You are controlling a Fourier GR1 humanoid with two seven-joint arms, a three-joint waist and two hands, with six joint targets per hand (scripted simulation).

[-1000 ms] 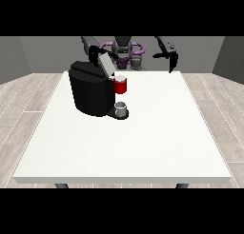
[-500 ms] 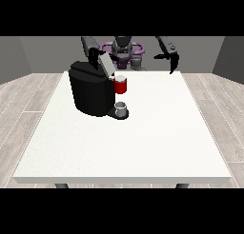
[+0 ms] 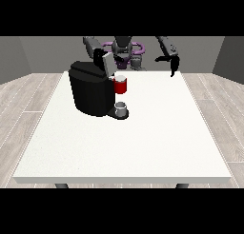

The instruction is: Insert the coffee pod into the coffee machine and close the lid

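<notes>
The black coffee machine (image 3: 90, 88) stands on the left half of the white table (image 3: 143, 142). Its lid (image 3: 106, 63) is raised, standing nearly upright above the body. On the machine's front sits the red pod holder (image 3: 121, 87), and a pale round top shows in its mouth, apparently the coffee pod (image 3: 120, 78). The hand at the view's left (image 3: 99, 54) is up against the raised lid from behind. The hand at the view's right (image 3: 174, 64) hangs over the table's far right edge, away from the machine, with fingers pointing down, relaxed and holding nothing.
A small grey cup (image 3: 122, 107) stands on the machine's base under the red holder. The robot's torso (image 3: 125, 50) is behind the table's far edge.
The hand at the view's left has come down a little and closer to the raised lid. The hand at the view's right has sunk slightly. The machine and cup have not moved.
</notes>
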